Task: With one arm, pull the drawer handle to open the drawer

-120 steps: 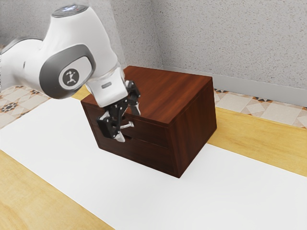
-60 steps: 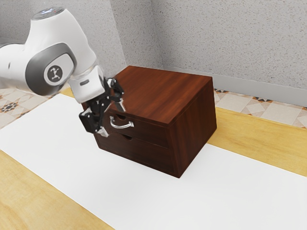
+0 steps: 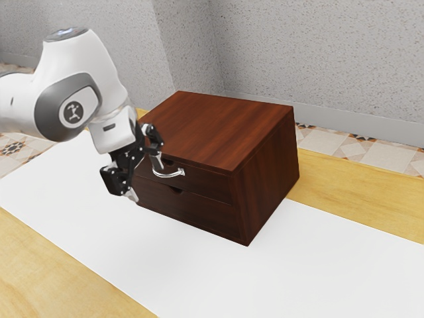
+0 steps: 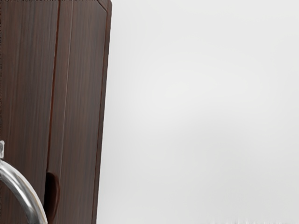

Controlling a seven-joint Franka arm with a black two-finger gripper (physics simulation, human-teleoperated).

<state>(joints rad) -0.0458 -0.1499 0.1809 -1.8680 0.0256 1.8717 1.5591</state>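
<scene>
1. A white Franka arm point(image 3: 73, 109) reaches in from the exterior view's left toward a dark red-brown wooden cabinet point(image 3: 225, 129) standing on a white mat point(image 3: 278, 265).
2. The black two-finger gripper point(image 3: 142, 169) hangs at the cabinet's front face, level with the upper drawer point(image 3: 202, 180). Its jaws look spread wide, one high and one low, with nothing pinched between them.
3. The curved silver metal handle point(image 3: 170, 173) sits on the upper drawer's front, just beside the gripper on the exterior view's right. Its near end lies close to the upper jaw; whether they touch cannot be told.
4. The handle's long axis runs level across the drawer front, while the jaws stand roughly one above the other, so the opening crosses the bar rather than lying along it.
5. In the wrist view the handle point(image 4: 16, 189) curves in at one corner against the cabinet's wood grain point(image 4: 28, 70), off to the hand's side rather than under its middle. The dark finger notch of the lower drawer point(image 4: 52, 196) shows beside it.
6. The upper drawer's front appears flush with the cabinet, so the opening looks not yet begun.
7. The likely next need is a sideways shift toward the view's right to bracket the bar, then a pull straight out from the front face.
</scene>
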